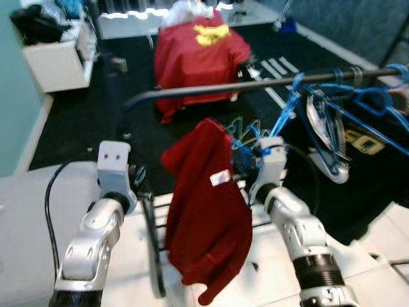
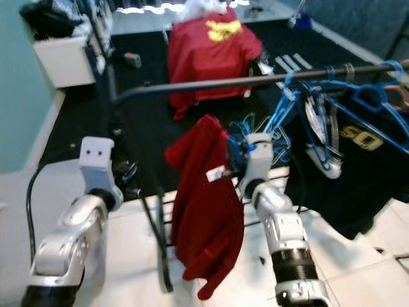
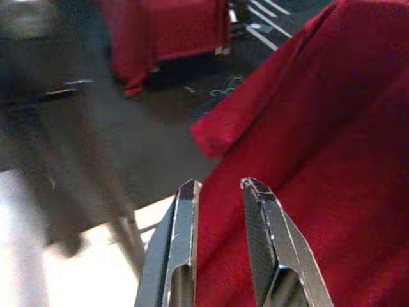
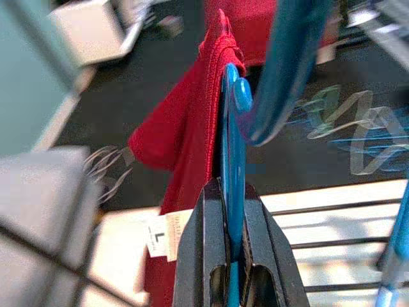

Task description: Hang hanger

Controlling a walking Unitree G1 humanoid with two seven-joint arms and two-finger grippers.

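A red garment (image 1: 208, 217) hangs on a blue hanger (image 4: 233, 147) below the dark clothes rail (image 1: 255, 86). My right gripper (image 4: 231, 185) is shut on that hanger, just right of the garment (image 1: 265, 150). A light-blue hanger arm (image 1: 289, 109) rises from beside the gripper to the rail; I cannot tell whether it is hooked over it. My left gripper (image 3: 220, 187) is open with nothing between its fingers. It is held left of the garment (image 1: 136, 174), pointing at the red cloth (image 3: 332, 166).
Several blue hangers (image 1: 329, 125) and a dark printed garment (image 1: 364, 144) hang on the rail's right part. A red-draped object (image 1: 198, 51) stands behind on dark carpet. A white cabinet (image 1: 57, 61) is at back left. A black wire rack (image 1: 156, 243) lies on the white floor.
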